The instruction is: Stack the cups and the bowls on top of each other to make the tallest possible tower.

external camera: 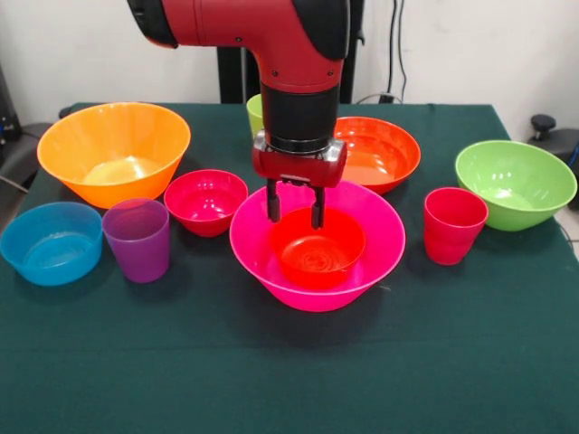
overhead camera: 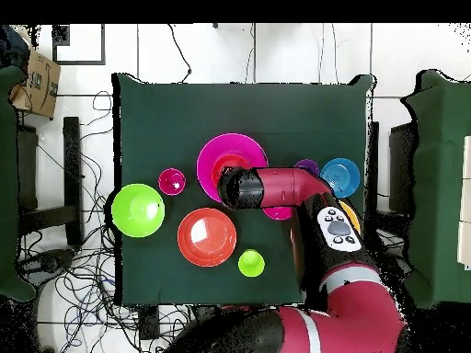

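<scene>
The tower is the wide pink bowl in the middle of the table, with a small orange bowl nested in it. It also shows in the overhead view. My gripper hangs straight down over the small orange bowl's far rim. It is open and empty. The purple cup and the small red bowl stand left of the tower, and the red cup stands right of it. The lime green cup is partly hidden behind my arm.
The large yellow-orange bowl and the small blue bowl are at the left. The orange-red bowl and the green bowl are at the right. In the overhead view my arm covers part of the table.
</scene>
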Tool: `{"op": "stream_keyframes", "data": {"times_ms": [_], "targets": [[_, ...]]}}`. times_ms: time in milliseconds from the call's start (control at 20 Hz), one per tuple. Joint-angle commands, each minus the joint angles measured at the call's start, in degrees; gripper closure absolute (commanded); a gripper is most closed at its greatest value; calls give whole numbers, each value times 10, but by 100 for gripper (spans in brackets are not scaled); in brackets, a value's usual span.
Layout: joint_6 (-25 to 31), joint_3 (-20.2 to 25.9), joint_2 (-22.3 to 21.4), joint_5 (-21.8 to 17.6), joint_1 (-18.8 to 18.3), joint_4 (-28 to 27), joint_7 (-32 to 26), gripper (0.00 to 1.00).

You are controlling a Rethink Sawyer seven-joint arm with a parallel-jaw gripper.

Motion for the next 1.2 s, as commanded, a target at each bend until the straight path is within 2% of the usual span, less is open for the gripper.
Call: {"op": "stream_keyframes", "data": {"times_ms": [50, 350, 750, 1000, 1200], "targets": [[-19, 25, -15, -38, 20, -4, -23, 0], [20, 30, -77, -7, 22, 45, -12, 0], [42, 15, -142, 28, 57, 97, 37, 0], [40, 3, -153, 40, 76, 107, 53, 0], [19, -10, -133, 43, 94, 99, 64, 0]]}}
